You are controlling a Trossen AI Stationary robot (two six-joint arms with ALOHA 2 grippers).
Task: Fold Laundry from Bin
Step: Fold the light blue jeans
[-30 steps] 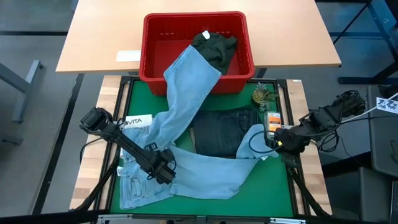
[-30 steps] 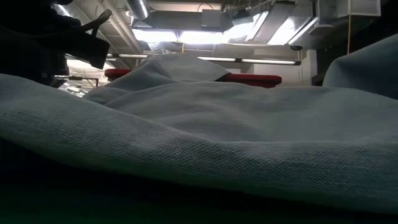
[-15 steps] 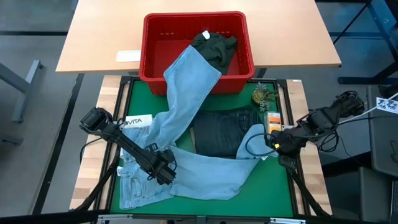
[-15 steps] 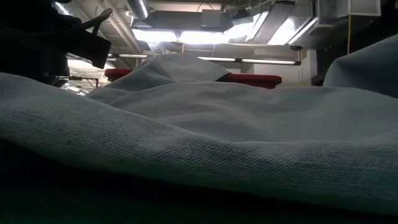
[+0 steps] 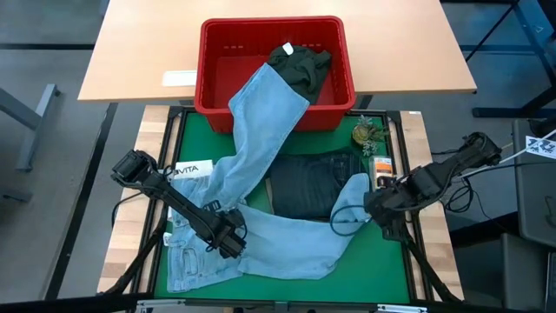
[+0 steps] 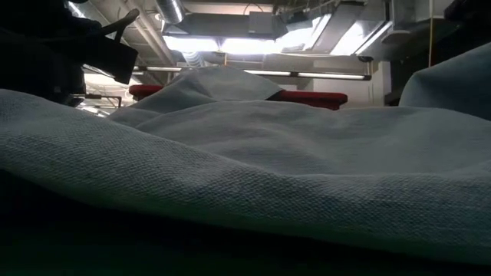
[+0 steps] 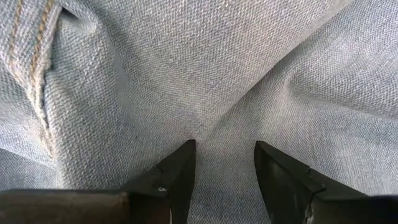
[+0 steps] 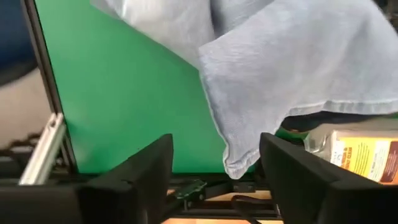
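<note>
Light blue jeans (image 5: 261, 174) lie spread over the green mat (image 5: 382, 269). One leg climbs over the rim of the red bin (image 5: 217, 96); the other runs toward the table's right. A dark olive-green piece (image 5: 300, 63) sits in the bin, and dark navy jeans (image 5: 313, 184) lie folded mid-table. My left gripper (image 5: 228, 235) stands open over the jeans' seat area (image 7: 155, 81). My right gripper (image 5: 382, 205) is open at the right leg's end, and the hem corner (image 8: 239, 163) hangs between its fingers without touching them. My left gripper (image 7: 224, 146) comes from above, pointing down, and sets its fingertips (image 7: 186, 155) on the light blue denim beside a seam (image 7: 43, 74). A raised fold (image 7: 214, 134) runs into the gap between the fingers. Whether they pinch it I cannot tell.
A bottle with an orange label (image 8: 354, 152) (image 5: 380, 169) and a small greenish object (image 5: 365, 133) stand along the mat's right edge. A white tag (image 5: 193, 169) lies at the left. The black frame rail (image 8: 43, 93) borders the mat. Denim fills the low view (image 6: 245, 176).
My right gripper has moved in over the right leg's end. It has shifted a little toward the table's left and near edge. The jeans have stayed put.
</note>
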